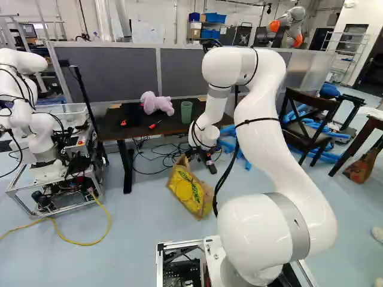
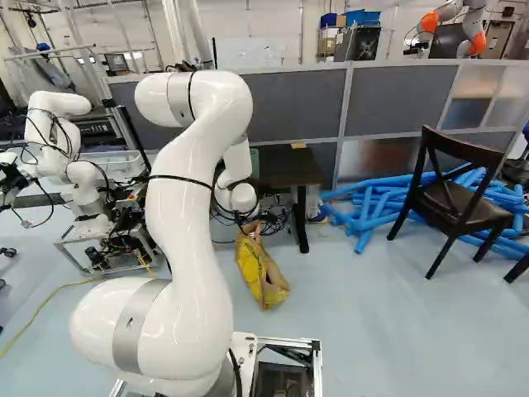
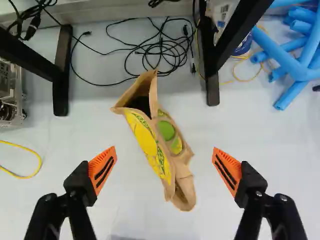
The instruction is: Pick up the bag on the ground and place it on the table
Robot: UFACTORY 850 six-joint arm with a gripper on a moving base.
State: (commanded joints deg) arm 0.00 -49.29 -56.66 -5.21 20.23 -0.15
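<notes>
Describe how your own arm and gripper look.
The arm is glossy white with rounded joints, grey bands, black cables and thin black straps. The gripper is black; its two fingers carry orange pads marked with dark slots.

bag (image 3: 145, 140): tan, yellow-green print | claw (image 1: 206, 161): black, orange pads (image 3: 102, 170) | tubes (image 3: 282, 54): blue

White arm (image 1: 260, 119) rises from its lowest joint, folds over at the elbow (image 1: 239, 64) and drops ahead to a low wrist (image 1: 204, 135). Black gripper (image 1: 203, 159) hangs off the end, aimed downward. Wrist view shows both fingers spread wide, orange pads (image 3: 103, 170) facing inward at a slant, well apart.
</notes>
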